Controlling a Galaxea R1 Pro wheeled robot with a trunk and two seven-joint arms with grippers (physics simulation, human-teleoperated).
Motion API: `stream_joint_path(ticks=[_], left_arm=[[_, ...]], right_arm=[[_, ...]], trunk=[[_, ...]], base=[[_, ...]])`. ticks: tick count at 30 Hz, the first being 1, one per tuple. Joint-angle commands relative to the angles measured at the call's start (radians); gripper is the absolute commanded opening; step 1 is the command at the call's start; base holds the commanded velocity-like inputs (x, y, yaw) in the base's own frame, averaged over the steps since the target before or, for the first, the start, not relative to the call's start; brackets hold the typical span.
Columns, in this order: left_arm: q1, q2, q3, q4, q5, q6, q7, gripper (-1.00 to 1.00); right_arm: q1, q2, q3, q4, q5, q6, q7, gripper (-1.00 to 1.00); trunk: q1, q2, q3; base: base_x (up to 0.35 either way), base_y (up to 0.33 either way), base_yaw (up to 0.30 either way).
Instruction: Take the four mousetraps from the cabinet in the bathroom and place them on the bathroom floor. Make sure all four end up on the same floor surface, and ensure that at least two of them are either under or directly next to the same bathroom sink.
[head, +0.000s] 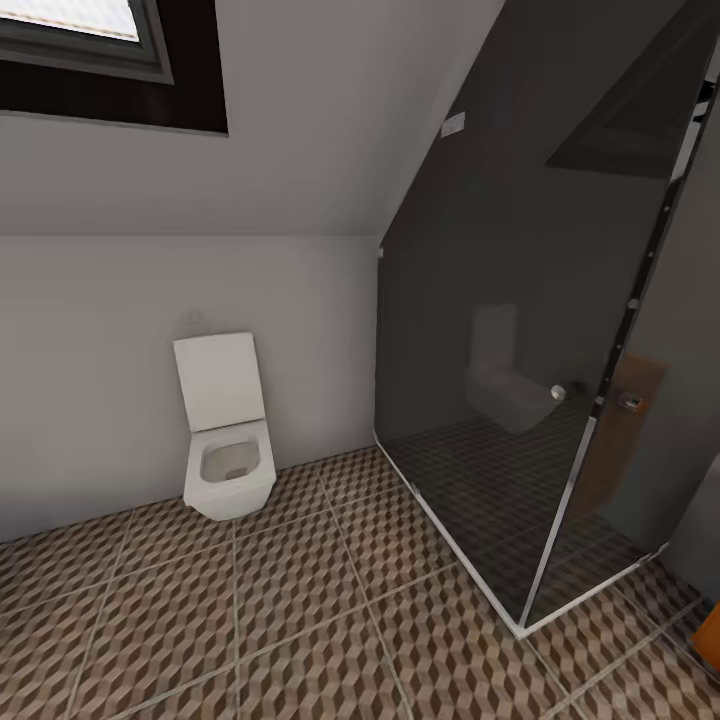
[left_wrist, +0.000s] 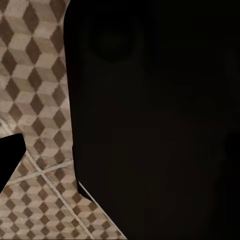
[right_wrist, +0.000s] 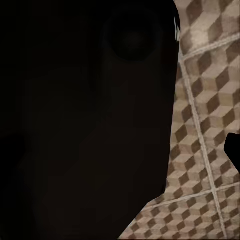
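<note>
1. Mousetraps and their cabinet lie outside the frames; which way they lie from either claw, I cannot tell.
2. Ahead: bathroom floor (head: 300, 620), a white toilet (head: 228, 440), a dark glass shower enclosure (head: 540, 330).
3. An orange sliver (head: 708, 628) at the right edge is possibly the cabinet.
4. Dark robot body blocks both wrist views, so the claws' state is unclear.
</note>
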Motion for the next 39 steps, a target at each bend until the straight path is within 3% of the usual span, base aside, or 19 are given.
stream_joint_path(ticks=[1, 7, 17, 27, 39], left_arm=[[0.000, 0.000, 0.000, 0.000, 0.000, 0.000, 0.000, 1.00], [-0.006, 0.012, -0.021, 0.024, 0.014, -0.031, 0.001, 1.00], [0.032, 0.011, 0.013, 0.014, -0.023, 0.026, -0.001, 1.00], [0.034, 0.013, 0.017, 0.009, -0.024, 0.038, 0.003, 1.00], [0.034, 0.029, 0.018, -0.057, -0.023, 0.039, 0.004, 1.00]], right_arm=[[0.000, 0.000, 0.000, 0.000, 0.000, 0.000, 0.000, 1.00], [-0.035, 0.034, 0.021, -0.020, -0.022, -0.023, -0.002, 1.00], [-0.078, 0.053, -0.021, -0.037, 0.010, 0.034, 0.018, 1.00], [-0.078, 0.053, -0.023, -0.041, 0.013, 0.049, 0.016, 1.00], [-0.078, 0.051, -0.023, -0.103, 0.017, 0.045, 0.014, 1.00]], trunk=[[0.000, -0.001, -0.001], [0.000, -0.001, -0.001], [0.000, -0.001, -0.001], [0.000, -0.001, -0.001], [0.000, -0.001, -0.001]], base=[[0.000, 0.000, 0.000], [0.000, 0.000, 0.000], [0.000, 0.000, 0.000], [0.000, 0.000, 0.000], [0.000, 0.000, 0.000]])
